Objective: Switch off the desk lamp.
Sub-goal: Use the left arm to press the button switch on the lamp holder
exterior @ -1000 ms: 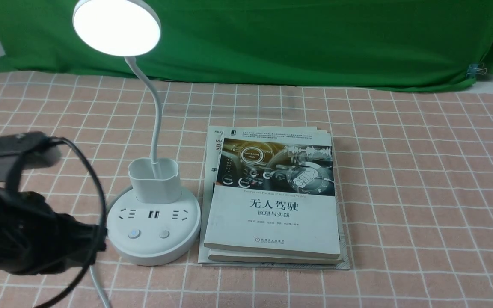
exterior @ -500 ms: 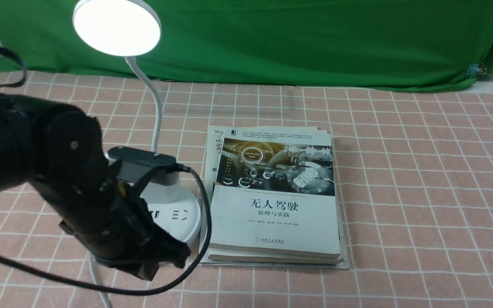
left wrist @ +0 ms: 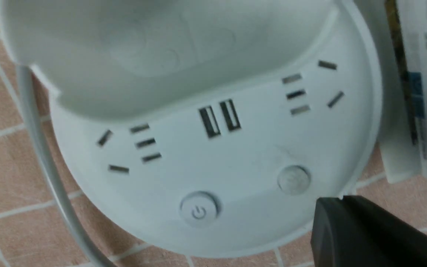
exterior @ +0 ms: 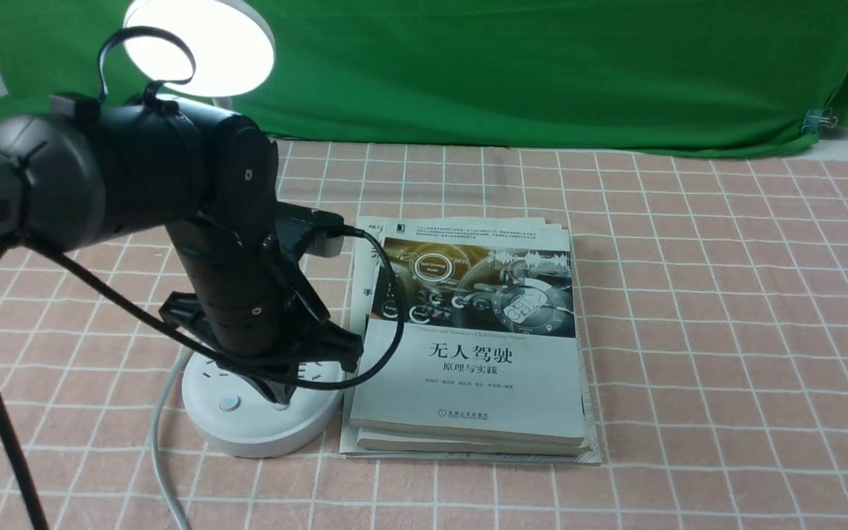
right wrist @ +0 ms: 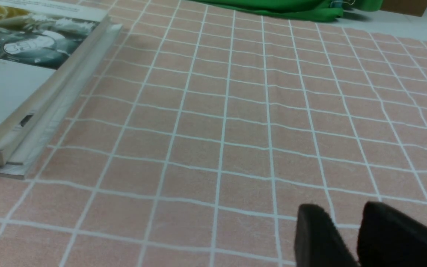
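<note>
The desk lamp's round head (exterior: 199,48) glows white at the back left. Its round white base (exterior: 247,430) stands left of the books, with a lit button (exterior: 230,403) showing. My left arm hangs over the base and hides the neck and the cup holder. My left gripper (exterior: 283,391) is shut, its tip just above the base's front right. In the left wrist view the gripper (left wrist: 341,202) sits by the base's rim, next to the plain button (left wrist: 293,180); the power button (left wrist: 198,211) lies further off. My right gripper (right wrist: 343,211) is slightly open and empty, well above the cloth.
A stack of books (exterior: 468,346) lies right of the lamp base, touching or nearly touching it; it also shows in the right wrist view (right wrist: 20,74). The lamp's white cord (exterior: 159,449) runs toward the front edge. A green cloth (exterior: 542,73) hangs at the back.
My left arm has swung from the left edge to the right and forward, over the lamp base, and now covers the cup holder and most of the right button. The lamp stays lit.
</note>
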### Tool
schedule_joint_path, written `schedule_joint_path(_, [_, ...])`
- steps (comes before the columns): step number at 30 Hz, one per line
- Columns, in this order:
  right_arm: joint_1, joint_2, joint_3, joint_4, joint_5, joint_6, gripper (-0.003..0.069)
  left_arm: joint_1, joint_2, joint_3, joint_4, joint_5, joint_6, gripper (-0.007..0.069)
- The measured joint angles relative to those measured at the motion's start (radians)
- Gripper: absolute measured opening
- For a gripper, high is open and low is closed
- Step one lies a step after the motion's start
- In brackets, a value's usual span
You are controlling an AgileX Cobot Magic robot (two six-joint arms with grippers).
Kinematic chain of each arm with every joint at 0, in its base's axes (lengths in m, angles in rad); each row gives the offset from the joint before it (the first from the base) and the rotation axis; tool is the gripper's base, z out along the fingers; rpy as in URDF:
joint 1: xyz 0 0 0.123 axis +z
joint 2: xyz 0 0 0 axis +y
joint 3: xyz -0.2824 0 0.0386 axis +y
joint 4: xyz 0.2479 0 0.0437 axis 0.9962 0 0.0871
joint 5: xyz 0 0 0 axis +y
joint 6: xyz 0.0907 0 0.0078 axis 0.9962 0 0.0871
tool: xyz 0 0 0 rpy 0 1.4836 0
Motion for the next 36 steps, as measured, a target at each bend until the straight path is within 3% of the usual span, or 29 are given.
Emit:
schedule_joint_path(14, [0.000, 0.000, 0.000, 0.000, 0.000, 0.000, 0.0240, 0.013, 0.086, -0.024, 0.004, -0.006, -0.001, -0.0003])
schedule_joint_path(25, [0.000, 0.000, 0.000, 0.000, 0.000, 0.000, 0.0240, 0.013, -0.027, -0.019, 0.012, 0.003, -0.008, -0.0003])
schedule_joint_path(36, [0.000, 0.000, 0.000, 0.000, 0.000, 0.000, 0.0240, 0.013, 0.080, -0.021, 0.004, -0.003, -0.009, -0.0003])
